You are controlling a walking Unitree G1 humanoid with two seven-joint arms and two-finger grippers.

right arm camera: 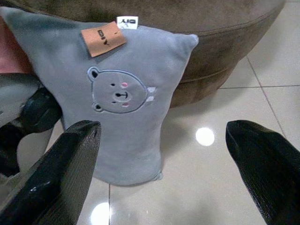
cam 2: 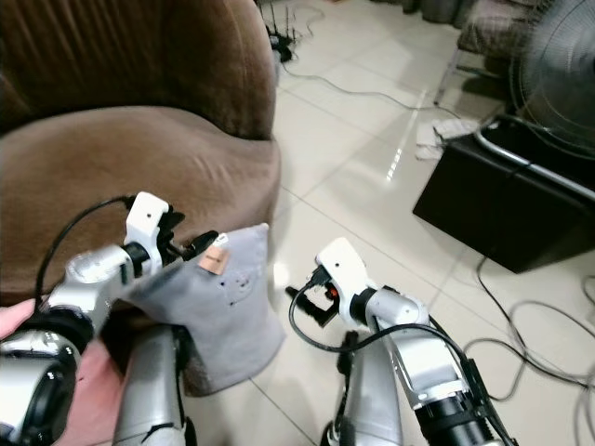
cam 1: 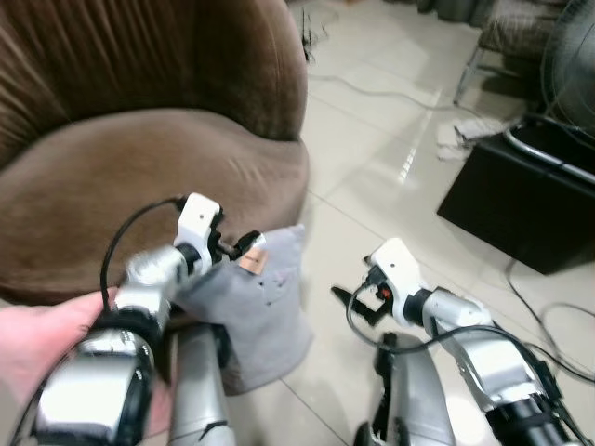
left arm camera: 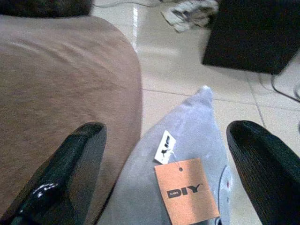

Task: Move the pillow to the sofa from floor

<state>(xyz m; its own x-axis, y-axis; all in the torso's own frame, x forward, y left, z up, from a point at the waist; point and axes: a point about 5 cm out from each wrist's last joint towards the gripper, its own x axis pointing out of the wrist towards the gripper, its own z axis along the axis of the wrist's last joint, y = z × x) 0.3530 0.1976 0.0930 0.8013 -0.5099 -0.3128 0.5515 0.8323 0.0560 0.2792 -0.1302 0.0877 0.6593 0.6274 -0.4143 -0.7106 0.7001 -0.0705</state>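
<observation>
- Against the front edge of the brown sofa (cam 1: 158, 177), the grey pillow (right arm camera: 126, 108) stood upright on the tiled floor (cam 1: 372, 186), its orange tag (left arm camera: 186, 191) at the top.
- The left gripper (left arm camera: 173, 173) sat at the pillow's top, jaws spread wide either side of it, not clamped.
- The right gripper (right arm camera: 159, 173) hovered just beside the pillow, jaws released, facing its bear face.

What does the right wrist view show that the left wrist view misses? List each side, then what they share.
Right wrist view alone: the bear face stitched on the soft grey pillow and its bottom corner on the glossy tiled floor. Left wrist view alone: the black box and crumpled cloth. Shared: the pillow, its orange DIY tag, the brown velvet sofa.
</observation>
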